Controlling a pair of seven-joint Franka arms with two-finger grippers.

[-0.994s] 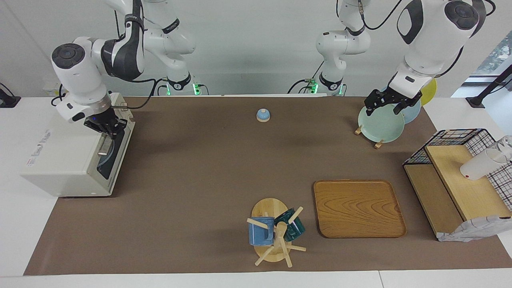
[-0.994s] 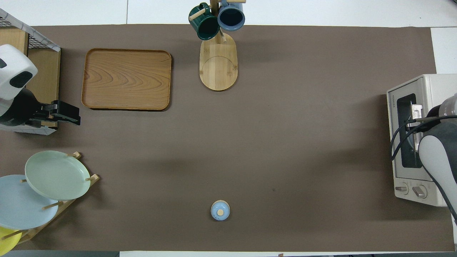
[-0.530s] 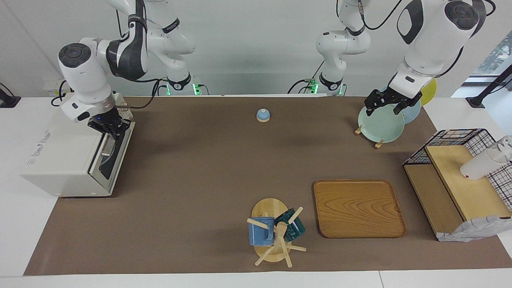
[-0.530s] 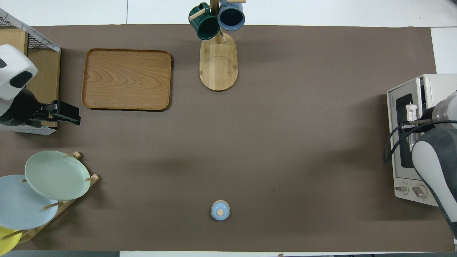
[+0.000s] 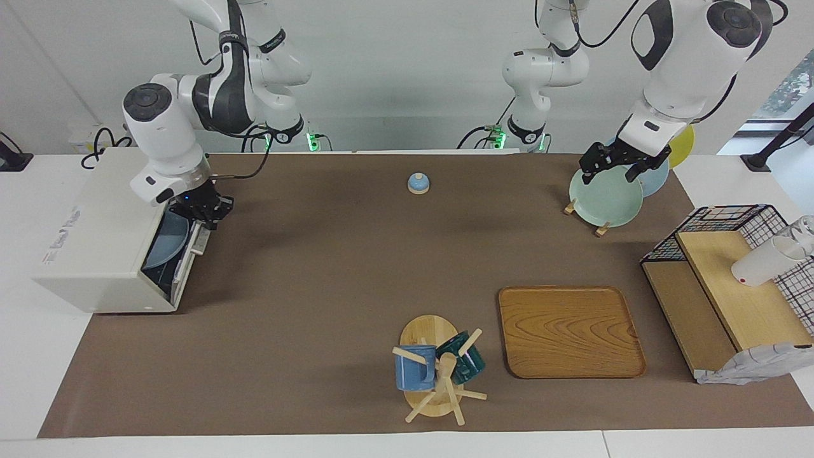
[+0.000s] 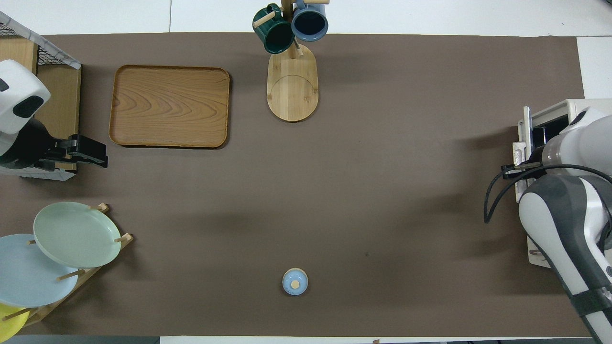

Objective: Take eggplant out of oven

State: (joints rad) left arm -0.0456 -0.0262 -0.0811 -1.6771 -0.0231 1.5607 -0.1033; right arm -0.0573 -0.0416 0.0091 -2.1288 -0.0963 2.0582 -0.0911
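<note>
At nine o'clock in the facing view, at the right arm's end of the table, I have the oven [image 5: 95,242] with its door [image 5: 184,254] tilted partly open. My right tool [image 5: 206,208] is clenched on the handle [image 6: 517,155] at the door's top edge. Through the gap I see something pale blue inside, but I cannot make out the eggplant from here. At about two o'clock in the same view, my left tool [image 5: 612,173] hangs in the air by the green plate [image 5: 604,200] in its rack, fingers spread and holding nothing. That arm waits.
</note>
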